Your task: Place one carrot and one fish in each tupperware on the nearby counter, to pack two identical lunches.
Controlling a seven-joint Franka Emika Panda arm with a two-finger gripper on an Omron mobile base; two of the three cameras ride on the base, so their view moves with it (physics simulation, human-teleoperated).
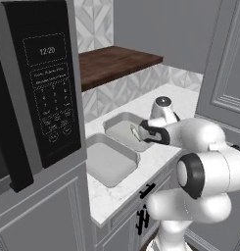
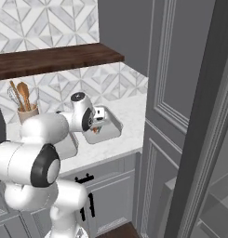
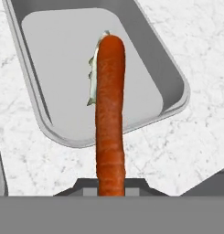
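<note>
clamped in the robot's two-finger hand (image 3: 111,185), nearest the hand camera, a slim orange carrot (image 3: 110,109) stands gripped at its thick end; the jaws are narrow, closed on it. its long axis runs straight away from the hand, tip far, hanging over the far grey tupperware tray (image 3: 170,80). one pale silvery-green fish (image 3: 93,77) lies in that tray, mostly hidden behind the carrot, its length roughly along the carrot's.

two grey rectangular tupperware trays sit on the white marbled desk (image 1: 111,193): the near one (image 1: 109,159) holds nothing i can see, and the far one (image 1: 122,128) holds the fish (image 1: 135,132), seen there as a slim pale sliver pointing toward the near right. the two trays lie just beside each other, corner to corner.

one carrot and one fish can be counted.

edges: a dark microwave (image 1: 38,88) with a keypad crowds the near left, a dark brown wooden shelf (image 1: 116,63) overhangs the far side, and a tall grey panelled cabinet (image 2: 180,93) closes the right. bare desk lies along the front edge and to the right of the far tray. a beige pot of utensils (image 2: 26,109) stands at the far left by the tiled wall.
</note>
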